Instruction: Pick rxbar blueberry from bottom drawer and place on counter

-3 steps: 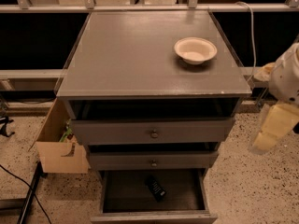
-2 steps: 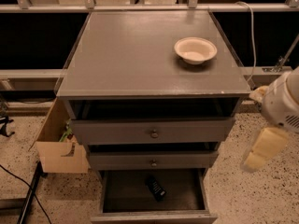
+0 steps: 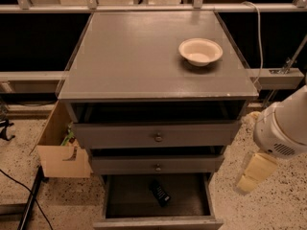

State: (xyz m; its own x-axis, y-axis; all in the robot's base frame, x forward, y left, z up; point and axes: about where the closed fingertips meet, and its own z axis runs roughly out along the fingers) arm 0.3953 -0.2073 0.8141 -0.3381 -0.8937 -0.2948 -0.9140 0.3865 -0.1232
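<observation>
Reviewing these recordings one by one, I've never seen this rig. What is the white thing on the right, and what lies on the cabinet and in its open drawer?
One camera looks down at a dark grey wooden drawer cabinet from its front. The white rounded body at the right is the robot's arm. The pale yellow piece below it is its gripper, hanging beside the cabinet and touching nothing. On the flat matte grey counter stands a shallow cream bowl. The deep bottom drawer is pulled open, and a small dark-wrapped snack bar, the rxbar blueberry, lies inside. Nothing is held yet.
</observation>
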